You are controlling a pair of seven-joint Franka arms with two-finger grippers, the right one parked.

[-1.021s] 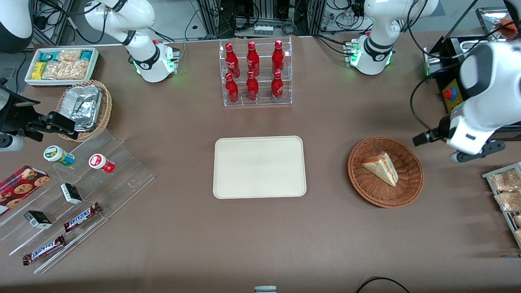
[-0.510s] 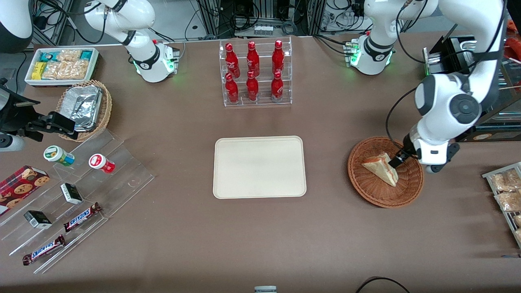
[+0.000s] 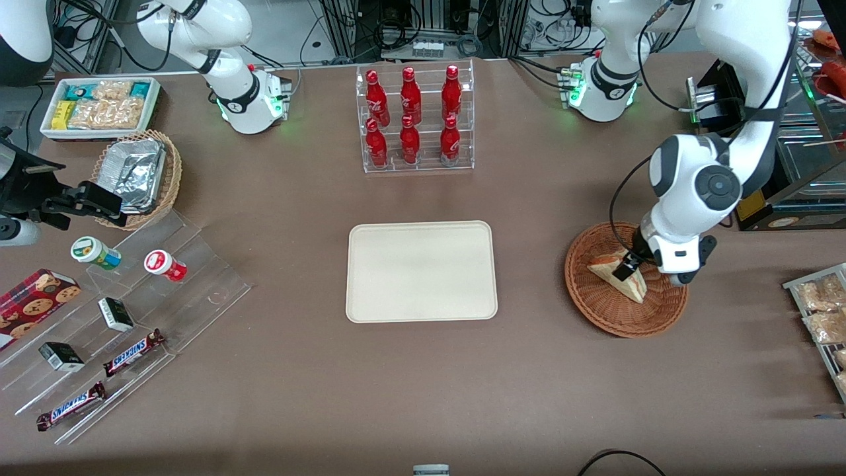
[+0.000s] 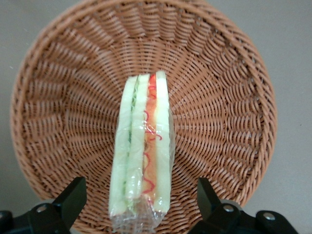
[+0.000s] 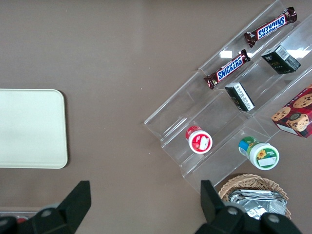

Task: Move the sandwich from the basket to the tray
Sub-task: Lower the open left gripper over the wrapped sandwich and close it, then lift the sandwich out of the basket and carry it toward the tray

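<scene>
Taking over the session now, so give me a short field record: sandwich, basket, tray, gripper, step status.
sandwich: wrapped wedge lying in the basket, filling edge facing the wrist camera
basket: reddish-brown wicker, toward the working arm's end of the table
tray: cream, bare, mid-table, nearer the front camera than the bottle rack
gripper: left gripper open, above the basket, one finger each side of the sandwich, not closed on it
step status: sandwich not yet grasped
</scene>
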